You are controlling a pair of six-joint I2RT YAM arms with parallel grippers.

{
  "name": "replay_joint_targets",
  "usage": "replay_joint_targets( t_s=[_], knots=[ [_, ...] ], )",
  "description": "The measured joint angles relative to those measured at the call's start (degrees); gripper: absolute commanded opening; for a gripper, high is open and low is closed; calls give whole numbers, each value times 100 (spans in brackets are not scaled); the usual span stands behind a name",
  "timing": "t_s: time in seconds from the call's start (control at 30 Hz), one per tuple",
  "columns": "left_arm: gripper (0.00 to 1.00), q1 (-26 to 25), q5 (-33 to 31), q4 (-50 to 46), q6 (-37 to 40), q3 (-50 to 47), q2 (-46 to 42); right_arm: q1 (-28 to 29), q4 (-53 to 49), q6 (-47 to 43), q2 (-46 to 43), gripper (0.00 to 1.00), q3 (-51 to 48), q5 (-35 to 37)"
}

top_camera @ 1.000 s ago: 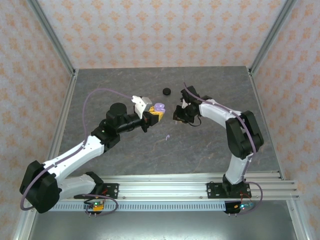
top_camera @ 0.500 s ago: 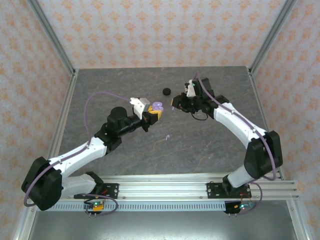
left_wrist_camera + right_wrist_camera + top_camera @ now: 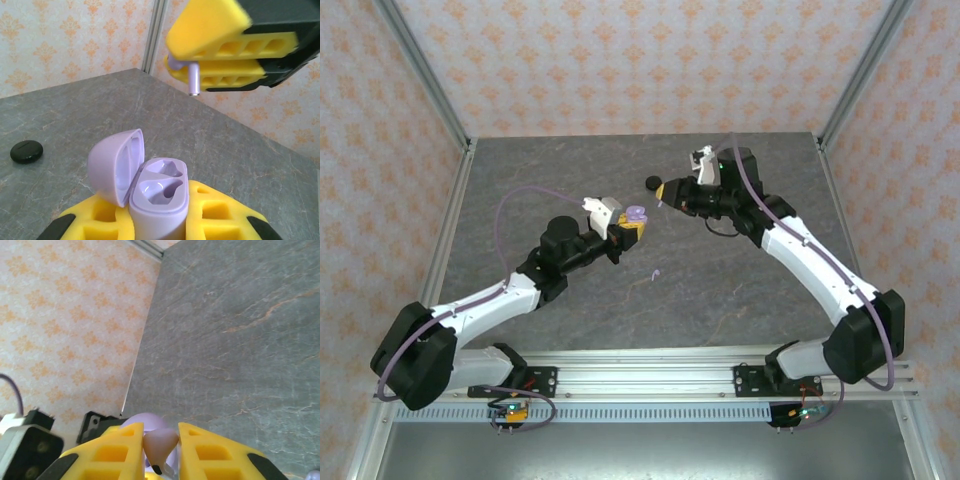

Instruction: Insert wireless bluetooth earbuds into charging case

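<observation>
My left gripper (image 3: 626, 226) is shut on an open lilac charging case (image 3: 159, 196), whose lid (image 3: 114, 164) is tipped back to the left; both sockets are bare. From above, the case (image 3: 637, 214) is held over the middle of the table. My right gripper (image 3: 669, 190) hovers just beyond and to the right of it, shut on a pale lilac earbud (image 3: 160, 442). In the left wrist view that gripper (image 3: 215, 56) hangs above the case with the earbud's stem (image 3: 194, 80) pointing down. A second lilac earbud (image 3: 656, 273) lies on the table.
A black round case (image 3: 653, 182) sits shut on the grey table (image 3: 570, 170) behind the grippers, and appears at the left as the black case (image 3: 26, 151) in the left wrist view. Patterned walls with metal posts (image 3: 425, 75) enclose the table.
My right arm has stretched out and carried its earbud away from me and a little left. The left gripper with the case has barely shifted.
</observation>
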Motion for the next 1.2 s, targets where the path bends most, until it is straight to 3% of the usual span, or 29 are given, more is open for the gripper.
replay_joint_targets(
  t_s=[0.37, 1.2],
  knots=[
    [6, 0, 2, 4, -44, 55, 74, 496, -140, -345, 15, 21, 192, 66],
    [7, 0, 306, -28, -170, 289, 122, 562, -334, -592, 251, 21, 332, 179]
  ],
)
